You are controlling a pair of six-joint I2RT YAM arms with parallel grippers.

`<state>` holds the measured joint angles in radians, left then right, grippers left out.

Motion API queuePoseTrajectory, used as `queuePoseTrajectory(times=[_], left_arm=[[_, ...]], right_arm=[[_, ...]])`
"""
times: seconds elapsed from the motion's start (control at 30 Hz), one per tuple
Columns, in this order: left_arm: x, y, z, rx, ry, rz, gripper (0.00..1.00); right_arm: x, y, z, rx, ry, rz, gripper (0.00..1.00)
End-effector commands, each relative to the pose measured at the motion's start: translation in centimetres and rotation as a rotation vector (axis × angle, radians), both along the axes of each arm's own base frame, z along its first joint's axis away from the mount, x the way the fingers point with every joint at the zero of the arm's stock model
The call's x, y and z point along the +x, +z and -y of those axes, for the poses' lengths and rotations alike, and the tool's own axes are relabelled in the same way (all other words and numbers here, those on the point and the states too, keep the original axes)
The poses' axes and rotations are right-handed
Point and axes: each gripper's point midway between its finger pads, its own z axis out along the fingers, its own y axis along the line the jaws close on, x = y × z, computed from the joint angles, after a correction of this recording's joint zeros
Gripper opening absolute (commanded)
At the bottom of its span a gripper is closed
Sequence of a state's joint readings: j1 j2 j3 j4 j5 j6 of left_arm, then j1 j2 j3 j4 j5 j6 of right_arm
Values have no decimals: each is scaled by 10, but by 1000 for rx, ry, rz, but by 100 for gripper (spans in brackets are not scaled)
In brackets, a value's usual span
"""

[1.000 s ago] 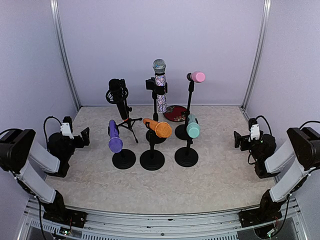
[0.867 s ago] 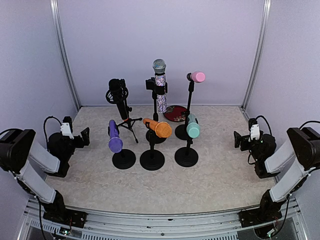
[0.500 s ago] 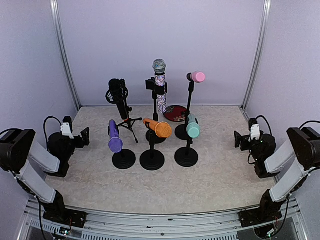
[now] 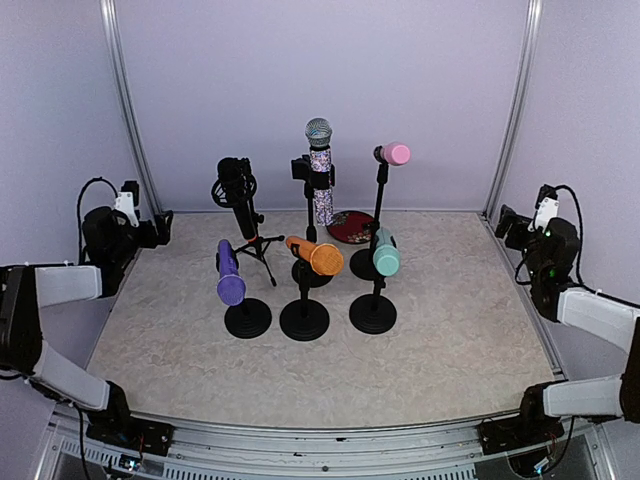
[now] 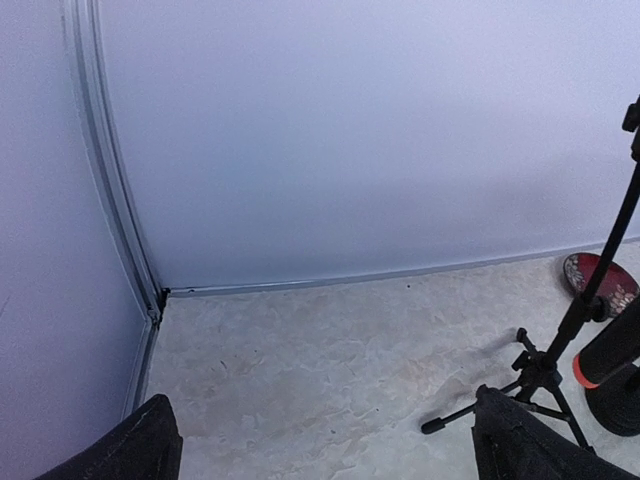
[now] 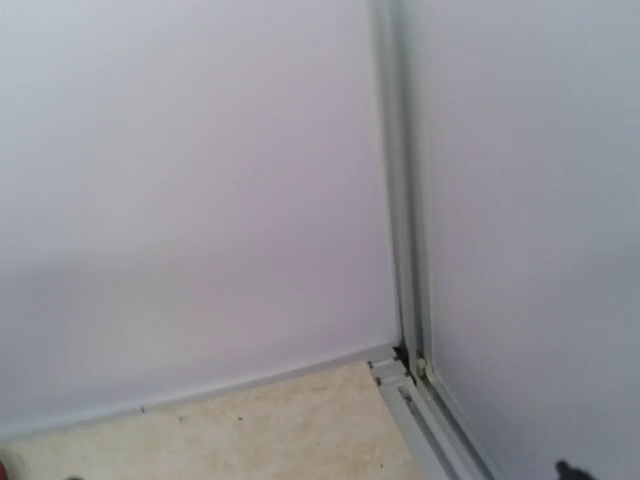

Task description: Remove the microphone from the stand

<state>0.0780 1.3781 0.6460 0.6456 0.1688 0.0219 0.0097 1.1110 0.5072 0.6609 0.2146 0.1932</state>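
Several microphones stand on stands mid-table in the top view: a purple one (image 4: 230, 276), an orange one (image 4: 317, 256) and a teal one (image 4: 385, 254) in front. Behind them are a black one on a tripod (image 4: 237, 192), a glittery one with a silver head (image 4: 319, 158) and a pink one (image 4: 395, 153). My left gripper (image 4: 160, 228) hangs open by the left wall, well left of the tripod (image 5: 541, 372). Its fingertips (image 5: 135, 448) show far apart, with table and a tripod leg between them. My right gripper (image 4: 507, 224) is up by the right wall, open and holding nothing.
A red disc (image 4: 350, 226) lies behind the stands; its edge also shows in the left wrist view as the red disc (image 5: 601, 284). Walls and metal corner posts (image 6: 400, 250) enclose the table. The right wrist view shows only the back right corner.
Both arms have lifted from low beside the table and swung back toward the side walls, grippers now higher and farther back. The microphones have not moved.
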Motion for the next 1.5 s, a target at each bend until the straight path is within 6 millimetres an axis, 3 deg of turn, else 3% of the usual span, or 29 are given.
queuePoseTrajectory(times=[0.0, 0.17, 0.37, 0.43, 0.53, 1.0, 1.17, 1.33, 1.47], left_arm=[[-19, -25, 20, 25, -156, -218, 99], [-43, -25, 44, 37, -311, -293, 99], [-78, -27, 69, 80, -472, -330, 99], [-87, -32, 77, 81, -517, -367, 99], [-96, -35, 87, 94, -568, -402, 99], [-124, -47, 118, 157, -710, -479, 99], [-126, -45, 120, 153, -722, -477, 99], [-127, -42, 122, 147, -734, -467, 99], [-129, -41, 123, 146, -740, -463, 99]], right_arm=[[-12, -13, 10, 191, -54, -140, 100], [-19, 48, -47, 123, 246, -52, 100], [-51, 120, -145, -43, 400, 0, 100], [-66, 136, -179, -55, 478, 10, 100], [-85, 143, -227, -88, 564, -7, 100], [-187, 137, -437, -318, 934, -34, 100], [-204, 90, -514, -399, 1070, -127, 100], [-204, 48, -556, -444, 1118, -196, 100], [-197, 23, -569, -493, 1090, -229, 100]])
